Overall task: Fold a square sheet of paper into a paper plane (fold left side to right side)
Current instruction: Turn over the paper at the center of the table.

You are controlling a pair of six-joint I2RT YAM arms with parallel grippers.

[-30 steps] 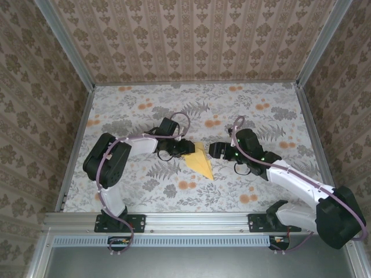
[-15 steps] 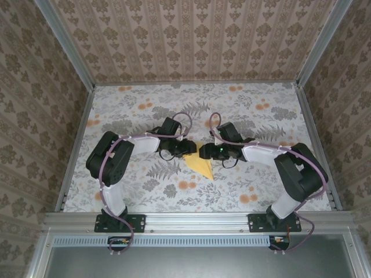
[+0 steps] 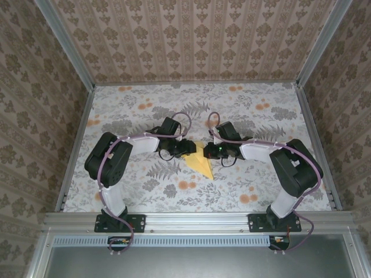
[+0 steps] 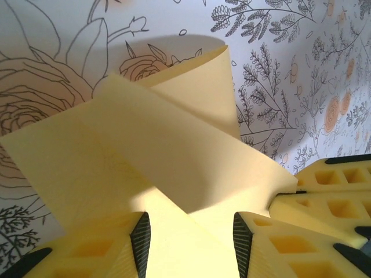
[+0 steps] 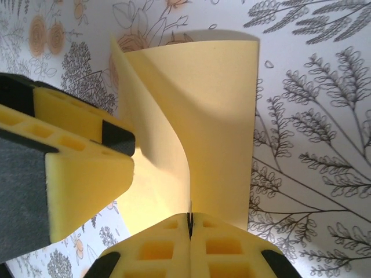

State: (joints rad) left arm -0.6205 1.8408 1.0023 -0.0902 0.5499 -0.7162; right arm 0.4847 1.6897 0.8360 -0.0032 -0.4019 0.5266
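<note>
1. Across the middle of the cloth-covered table [image 3: 145, 197], the left arm [image 3: 110, 159] and the right arm [image 3: 290, 165] are reaching inward and nearly meeting tip to tip.
2. Between them the paper plane [image 3: 201, 163] is lying half-formed, with its sharp tip pointing toward the near edge and its wide far end sitting under both grippers.
3. At that far end the right gripper [image 5: 189, 219] is pinching a raised flap [image 5: 197, 116] of the yellow paper, its jaws pressing fully together on the flap's edge.
4. Just left of it, the left gripper [image 4: 190, 231] is standing partly open, with paper lying between its fingers but apparently not being squeezed.
5. The left-to-right fold seems to be the step in hand. To do it well, the right gripper should be carrying the flap over slowly, edge to edge, while the left one is pinning the body flat so the crease is landing straight.
</note>
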